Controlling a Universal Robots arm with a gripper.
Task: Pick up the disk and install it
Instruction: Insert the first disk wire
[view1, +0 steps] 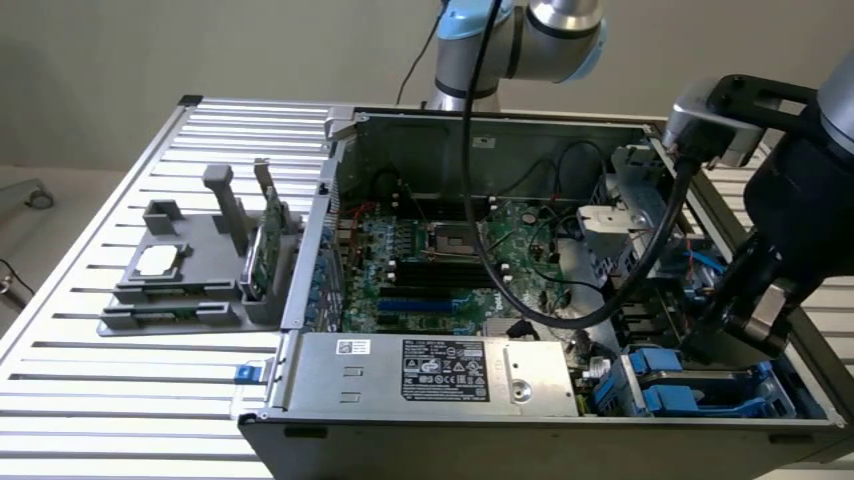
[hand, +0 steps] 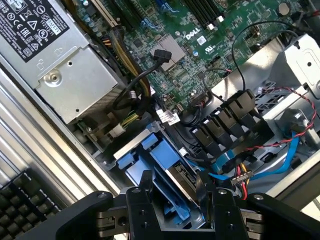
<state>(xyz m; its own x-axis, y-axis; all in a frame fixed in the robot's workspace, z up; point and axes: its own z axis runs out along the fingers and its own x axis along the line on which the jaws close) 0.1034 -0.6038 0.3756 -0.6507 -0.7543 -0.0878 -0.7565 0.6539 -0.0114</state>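
Disk (hand: 176, 175) seems half hidden beneath end effector (hand: 173, 186).

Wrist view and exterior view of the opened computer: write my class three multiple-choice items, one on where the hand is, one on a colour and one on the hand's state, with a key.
1. The hand hangs over
A. the grey fixture on the table
B. the power supply
C. the drive bay in the corner of the case, on the exterior view's right

2. The carrier framing the disk is
A. blue
B. red
C. yellow

3. The hand's fingers are
A. shut on a cable
B. open, with the disk between them in the wrist view
C. shut on a green card

Key:
1 C, the black hand stands above the blue bays there.
2 A, blue plastic shows around the disk.
3 B, a gap shows between the fingers, with the carrier in it.
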